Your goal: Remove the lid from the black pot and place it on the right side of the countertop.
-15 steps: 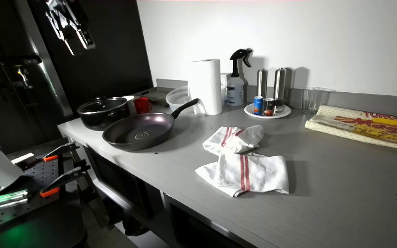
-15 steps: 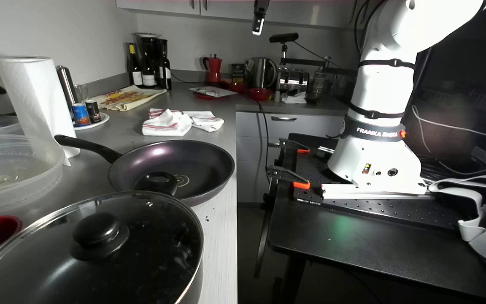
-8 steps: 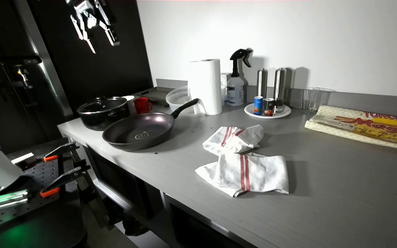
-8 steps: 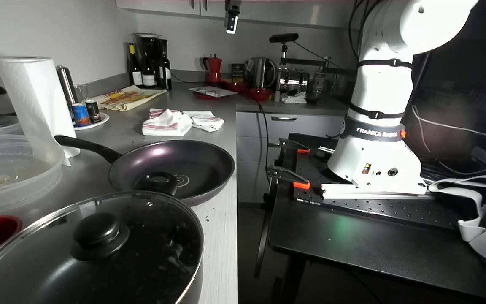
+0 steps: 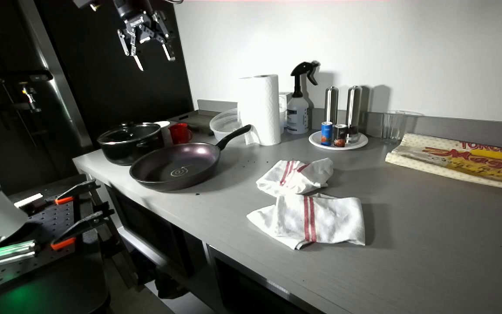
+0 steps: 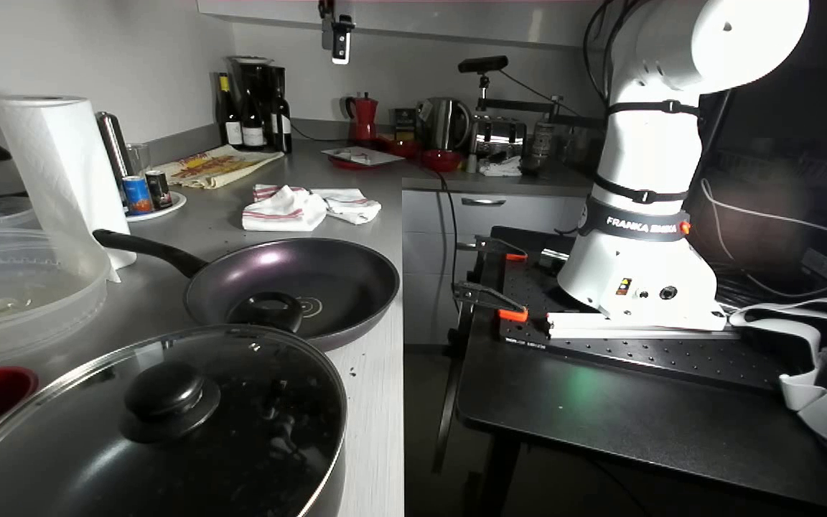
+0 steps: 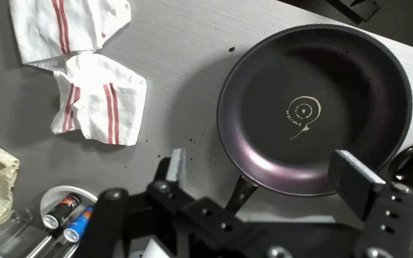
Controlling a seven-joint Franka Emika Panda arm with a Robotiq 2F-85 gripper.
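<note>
The black pot (image 5: pixel 120 152) stands at the near left end of the grey countertop (image 5: pixel 429 253) in an exterior view. The see-through glass lid (image 5: pixel 135 131) with its metal rim and black knob lies on it. The lid (image 6: pixel 263 402) is large in the foreground of an exterior view, with the knob standing up. My gripper (image 5: pixel 155 59) is open and empty, high above the counter. In the wrist view the open fingers (image 7: pixel 265 168) point down over the frying pan and counter. Only a black handle of the pot (image 7: pixel 412 161) shows there, at the right edge.
The open frying pan (image 5: pixel 177 168) sits right beside the pot, its handle toward the paper towel roll (image 5: pixel 259 109). A red cup (image 5: pixel 180 133) and clear plastic bowl (image 6: pixel 19 287) are behind. Striped towels (image 5: pixel 307 218), a plate (image 5: pixel 314 139) with bottles and a yellow cloth (image 5: pixel 460 161) lie further along.
My open gripper has moved away from the robot base, further over the counter: rightward in one exterior view, leftward in another. The pot, lid and pan have not moved.
</note>
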